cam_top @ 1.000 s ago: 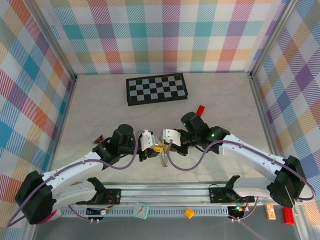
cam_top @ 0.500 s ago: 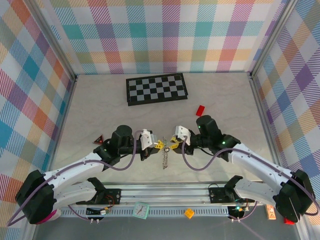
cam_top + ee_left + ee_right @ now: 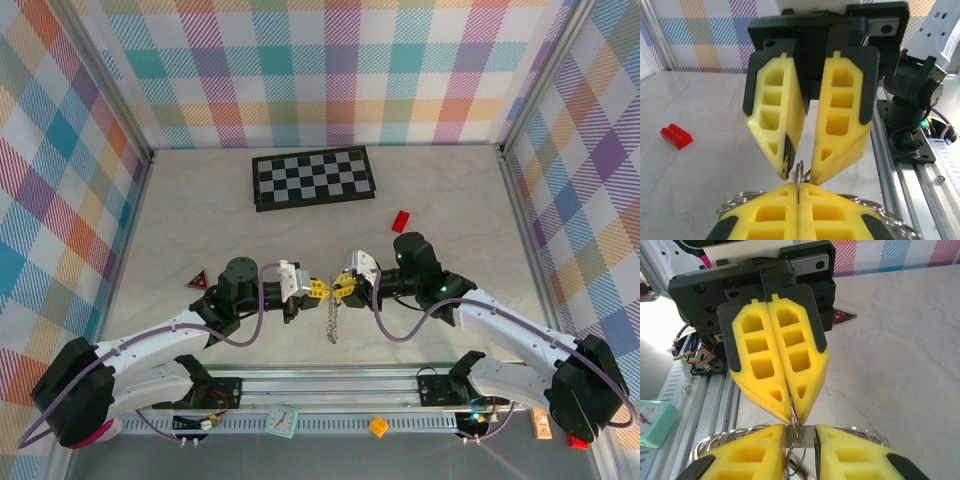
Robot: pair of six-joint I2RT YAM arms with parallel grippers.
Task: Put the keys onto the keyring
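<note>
**Right tool (image 3: 343, 288) closes in on the left tool (image 3: 318, 289)**

Over the last second the right arm has swung its forearm out toward 3 o'clock and turned its tool to face the left one tip to tip. In the last half second the gap between the yellow tips has narrowed further. The left arm's wrist has rolled a little. The keyring (image 3: 331, 322) has barely shifted.

The surface (image 3: 200, 210) is pale and faintly marbled, walled on three sides by pastel plaid panels (image 3: 330, 70). A chequered board (image 3: 313, 177) lies at 12 o'clock from the tools, well apart from them. A small red block (image 3: 401, 221) sits at 1 o'clock from the right tool. A small red triangle (image 3: 199, 281) lies at 9 o'clock from the left tool. An aluminium rail (image 3: 330, 385) runs along the near edge, and a teal clock (image 3: 283, 421) sits below it at 6 o'clock.

The keyring hangs as a silvery cluster from the meeting tips toward 6 o'clock. In the left wrist view the left tool's fingers are pressed together on a thin wire loop (image 3: 800, 171) of the keyring, and more loops spread out beneath it. The right tool's fingers stand narrowly apart, one tip on each side of that same loop. In the right wrist view the wire passes through the gap between them.
</note>
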